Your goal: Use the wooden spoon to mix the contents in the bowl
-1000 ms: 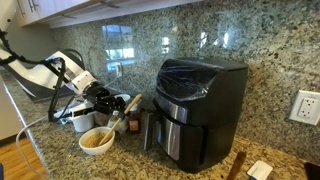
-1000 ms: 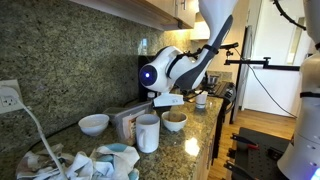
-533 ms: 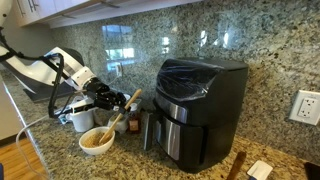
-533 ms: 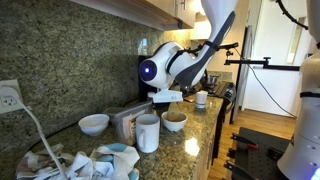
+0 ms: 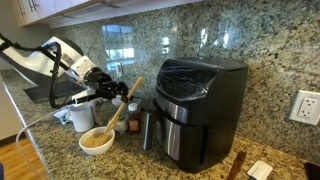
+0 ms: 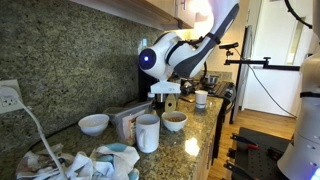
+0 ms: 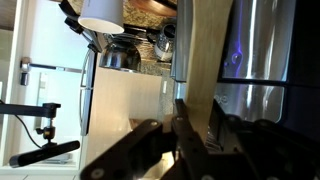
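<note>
My gripper [image 5: 119,91] is shut on the wooden spoon [image 5: 128,103] and holds it tilted. The spoon's upper end points toward the black air fryer; its lower end hangs just over the far rim of the bowl [image 5: 97,141]. The small white bowl holds the tan crumbly contents [image 5: 96,138]. In an exterior view the gripper [image 6: 166,93] hovers above the bowl [image 6: 174,122]; the spoon is in sight there. In the wrist view the spoon [image 7: 200,50] runs as a broad light-brown strip up from between the fingers [image 7: 182,128].
The black air fryer [image 5: 200,105] stands close beside the bowl. A white mug [image 5: 80,118] stands behind the bowl. Another mug [image 6: 148,132], an empty white bowl [image 6: 94,124], a small box [image 6: 125,120] and crumpled cloths [image 6: 80,165] crowd the counter. A wall outlet [image 5: 305,107] is far off.
My gripper has risen with the spoon in it. The spoon's lower end has lifted from the bowl's contents to above its far rim.
</note>
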`<state>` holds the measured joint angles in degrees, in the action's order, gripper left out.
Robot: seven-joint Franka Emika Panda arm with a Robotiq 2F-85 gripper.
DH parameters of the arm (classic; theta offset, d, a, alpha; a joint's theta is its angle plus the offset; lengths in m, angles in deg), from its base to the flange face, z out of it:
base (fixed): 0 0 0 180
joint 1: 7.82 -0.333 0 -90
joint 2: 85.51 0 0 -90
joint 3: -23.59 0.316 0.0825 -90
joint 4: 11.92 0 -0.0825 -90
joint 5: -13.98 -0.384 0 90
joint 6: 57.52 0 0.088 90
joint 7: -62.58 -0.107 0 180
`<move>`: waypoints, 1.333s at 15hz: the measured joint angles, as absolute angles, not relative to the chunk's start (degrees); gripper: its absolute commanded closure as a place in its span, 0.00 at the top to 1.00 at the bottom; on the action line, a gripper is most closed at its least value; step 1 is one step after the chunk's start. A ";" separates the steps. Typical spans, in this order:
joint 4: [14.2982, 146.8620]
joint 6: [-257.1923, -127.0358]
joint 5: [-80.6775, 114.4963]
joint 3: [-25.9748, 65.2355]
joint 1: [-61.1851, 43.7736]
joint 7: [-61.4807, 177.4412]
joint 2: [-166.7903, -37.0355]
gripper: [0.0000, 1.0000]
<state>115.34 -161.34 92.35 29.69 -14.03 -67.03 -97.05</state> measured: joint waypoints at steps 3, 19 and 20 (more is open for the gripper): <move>114.68 -161.00 92.35 29.56 -13.77 -67.00 -96.16 0.07; 114.38 -160.91 92.36 29.52 -13.55 -67.02 -95.87 0.07; 114.38 -160.91 92.39 29.52 -13.56 -67.02 -95.90 0.07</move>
